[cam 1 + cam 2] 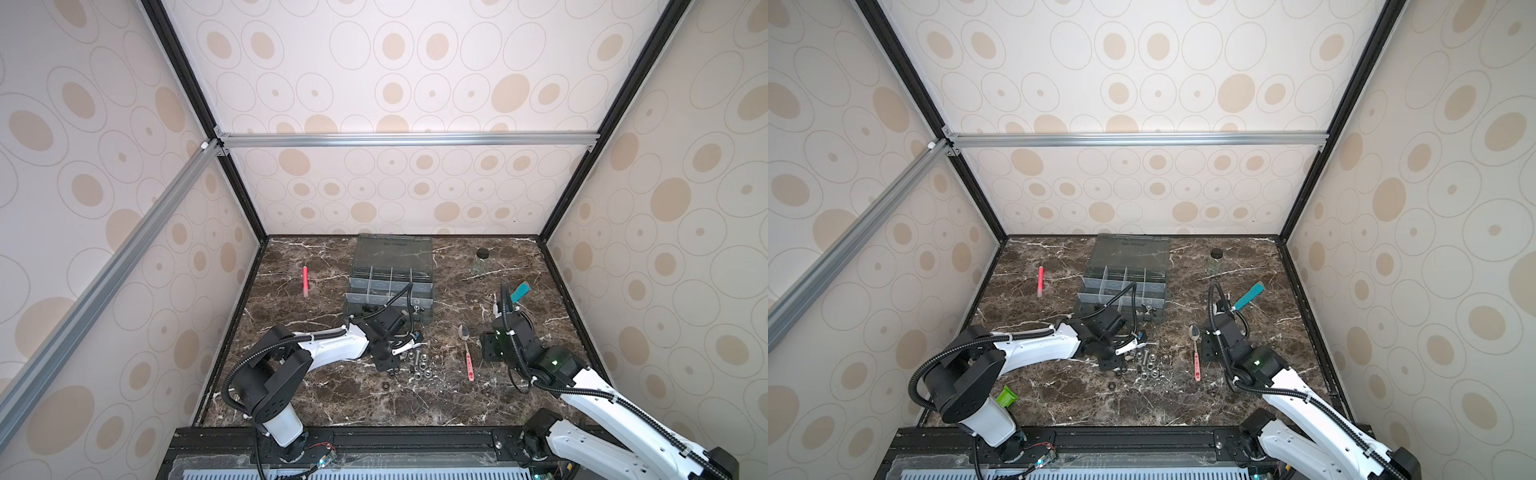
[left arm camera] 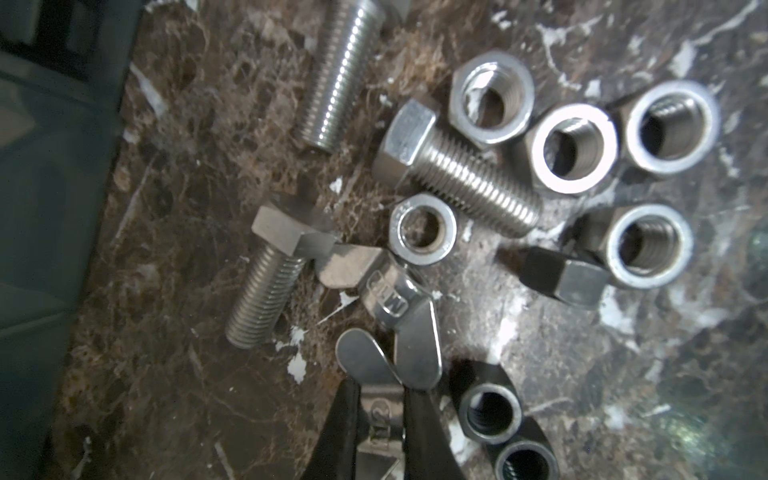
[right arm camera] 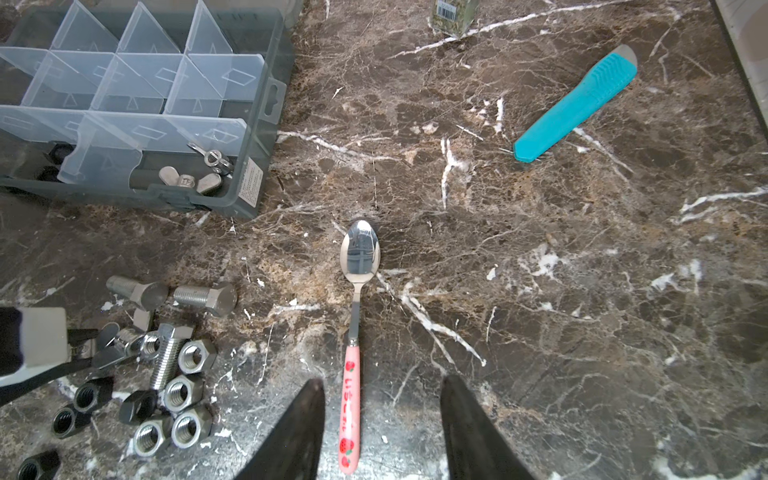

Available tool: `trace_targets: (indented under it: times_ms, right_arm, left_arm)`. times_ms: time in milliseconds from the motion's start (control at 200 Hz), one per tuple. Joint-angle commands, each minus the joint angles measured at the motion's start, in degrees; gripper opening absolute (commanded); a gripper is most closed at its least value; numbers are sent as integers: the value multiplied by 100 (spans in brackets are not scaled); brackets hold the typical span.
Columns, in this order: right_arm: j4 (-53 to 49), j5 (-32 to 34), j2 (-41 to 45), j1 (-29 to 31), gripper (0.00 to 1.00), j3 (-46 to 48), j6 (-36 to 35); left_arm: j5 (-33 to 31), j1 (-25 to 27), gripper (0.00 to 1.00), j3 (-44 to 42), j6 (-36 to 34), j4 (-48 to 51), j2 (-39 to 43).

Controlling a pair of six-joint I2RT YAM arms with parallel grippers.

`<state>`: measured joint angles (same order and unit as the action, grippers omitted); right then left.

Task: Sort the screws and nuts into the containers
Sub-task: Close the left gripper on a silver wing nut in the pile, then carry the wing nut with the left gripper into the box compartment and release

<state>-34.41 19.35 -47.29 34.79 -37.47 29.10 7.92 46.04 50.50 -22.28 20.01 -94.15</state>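
In the left wrist view my left gripper (image 2: 384, 395) is shut on the body of a silver wing nut (image 2: 360, 359) that sits on the marble. A second wing nut (image 2: 386, 291) lies just beyond it. Around them lie silver screws (image 2: 457, 183) and silver hex nuts (image 2: 573, 147), with black nuts (image 2: 492, 411) beside my fingers. This pile (image 1: 415, 365) is in front of the grey organizer box of containers (image 1: 432, 297). Its near corner compartment holds two wing nuts (image 3: 189, 178). My right gripper (image 3: 382, 395) hangs open over the table, gripping nothing.
A pink-handled spoon (image 3: 358, 257) lies between my right fingers, right of the pile. A teal utility knife (image 3: 577, 104) and a black-capped glass jar (image 1: 482, 262) are at the back right. A red pen (image 1: 305, 280) lies left of the box.
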Motion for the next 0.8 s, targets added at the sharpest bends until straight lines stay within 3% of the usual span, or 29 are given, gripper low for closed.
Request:
trace_targets:
  times_ms: [0,475,665,795]
  right_arm:
    - [-81,100,100,-26,49,100,104]
    - [-20,105,188,-32,48,177,158]
    - [-46,77,300,-33,48,292,291]
    - [-81,88,382,-31,48,328,366]
  left_arm:
    - [-68,1,13,-73,219,66,215]
    - [39,-336,12,-359,1094,-937,1549]
    - [-4,-446,12,-211,1210,-1573,1462]
    - [-27,-566,12,294,830,-1527,961]
